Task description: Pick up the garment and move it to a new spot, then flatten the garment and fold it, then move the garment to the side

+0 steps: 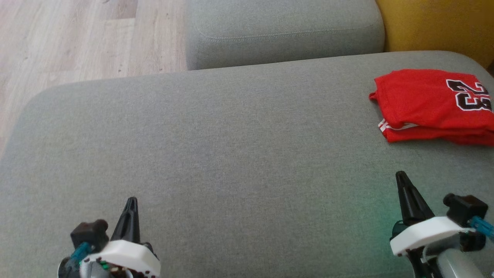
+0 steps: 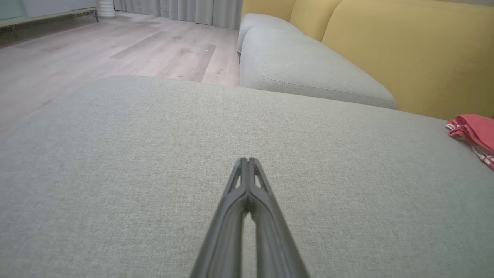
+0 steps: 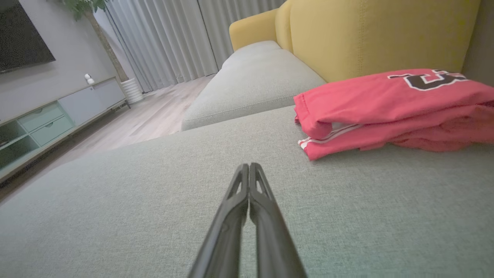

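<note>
Wide grey cushion (image 1: 231, 154) spans the near and middle ground and carries everything. Pale wood floor (image 1: 77, 38) at far left. Second, smaller grey cushion (image 1: 281, 31) abuts the far edge; yellow sofa back (image 1: 436, 23) at far right.

Garment (image 1: 424, 100): red jersey, folded into a flat stack, black-and-white "23" facing up, white-striped hem showing at its near left corner. It lies at the far right of the wide cushion, running off the head view's right edge. The right wrist view shows the layered fold (image 3: 386, 100) resting on the cushion just in front of the yellow back.

Right gripper (image 1: 401, 175) at near right, jaws pressed together, tips meeting (image 3: 249, 166), nothing between them. The garment lies beyond it and a little to the right, apart, no contact.

Left gripper (image 1: 131, 200) at near left, jaws likewise pressed together (image 2: 247, 160) and empty. The garment is well apart from it, far across the cushion to the right, a sliver at the edge of the left wrist view (image 2: 476, 129).
</note>
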You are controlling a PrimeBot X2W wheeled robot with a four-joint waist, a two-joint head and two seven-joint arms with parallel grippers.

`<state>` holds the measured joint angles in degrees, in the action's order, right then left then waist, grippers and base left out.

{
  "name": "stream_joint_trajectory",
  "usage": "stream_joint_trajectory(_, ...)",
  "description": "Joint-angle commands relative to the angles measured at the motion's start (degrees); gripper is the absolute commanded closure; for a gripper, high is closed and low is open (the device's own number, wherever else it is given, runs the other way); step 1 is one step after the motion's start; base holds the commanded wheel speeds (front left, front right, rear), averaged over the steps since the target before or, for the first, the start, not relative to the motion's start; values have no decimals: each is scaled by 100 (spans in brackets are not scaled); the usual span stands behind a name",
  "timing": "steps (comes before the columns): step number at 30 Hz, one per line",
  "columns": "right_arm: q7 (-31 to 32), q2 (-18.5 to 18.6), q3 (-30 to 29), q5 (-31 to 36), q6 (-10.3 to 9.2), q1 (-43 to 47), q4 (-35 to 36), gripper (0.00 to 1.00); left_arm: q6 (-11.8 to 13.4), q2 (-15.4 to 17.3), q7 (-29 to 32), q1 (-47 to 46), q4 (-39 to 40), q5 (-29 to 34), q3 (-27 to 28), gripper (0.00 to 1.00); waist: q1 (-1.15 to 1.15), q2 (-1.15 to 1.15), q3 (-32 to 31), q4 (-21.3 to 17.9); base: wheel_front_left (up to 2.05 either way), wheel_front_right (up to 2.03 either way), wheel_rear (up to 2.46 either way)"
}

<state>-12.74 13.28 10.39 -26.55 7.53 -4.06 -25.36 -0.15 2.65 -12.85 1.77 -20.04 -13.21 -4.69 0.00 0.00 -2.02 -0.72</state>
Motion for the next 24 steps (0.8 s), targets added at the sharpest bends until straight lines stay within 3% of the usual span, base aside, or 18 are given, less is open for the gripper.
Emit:
stream_joint_trajectory(1, 37, 18, -98, -141, 0, -271, 214, 100, -52, 6, 30, -311, 219, -153, 100, 100, 0, 0, 3, 1, 0, 0, 0)
stream_joint_trajectory(24, 432, -204, -431, -1493, -1, -257, 409, 100, -196, 10, 418, -401, 313, -1787, 301, 100, 0, 0, 48, 16, 0, 0, 0)
